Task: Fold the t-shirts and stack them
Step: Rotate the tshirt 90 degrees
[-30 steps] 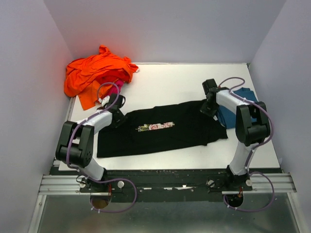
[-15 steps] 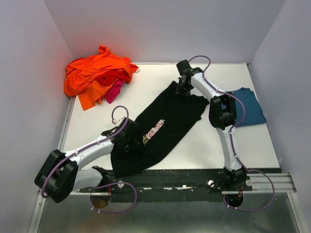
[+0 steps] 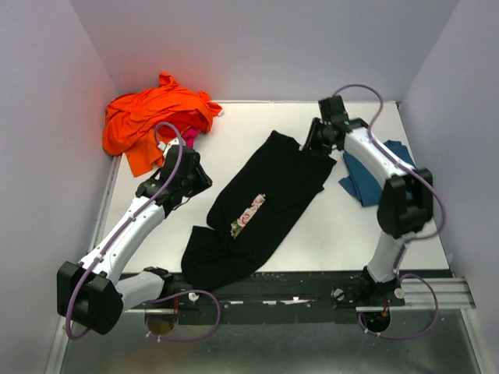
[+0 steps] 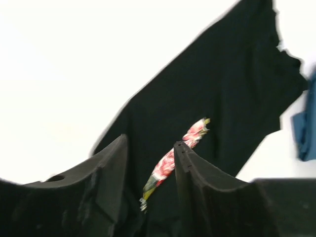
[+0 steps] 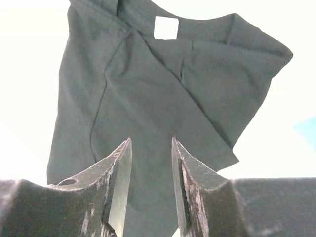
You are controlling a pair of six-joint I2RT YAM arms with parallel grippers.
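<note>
The black t-shirt (image 3: 261,199) lies spread on a slant across the white table, collar end far, hem (image 3: 214,269) at the near edge. Its pink-and-white chest print (image 3: 248,213) faces up. My left gripper (image 3: 199,181) hovers just left of it, open and empty; in the left wrist view the print (image 4: 183,147) shows beyond the fingers (image 4: 111,163). My right gripper (image 3: 311,142) hangs open over the shirt's far right sleeve; the right wrist view shows the collar label (image 5: 166,27) ahead. The teal t-shirt (image 3: 368,175) lies at the right. Orange (image 3: 152,117) and magenta (image 3: 188,139) t-shirts are heaped far left.
Grey walls close in the table (image 3: 265,121) on the left, back and right. The metal rail (image 3: 273,292) with both arm bases runs along the near edge. A strip of the teal shirt (image 4: 305,131) shows at the right edge of the left wrist view.
The black shirt was swung from lying crosswise to a slant. Both grippers have since opened and let go of it; the left one drew back up and left, the right one moved right.
</note>
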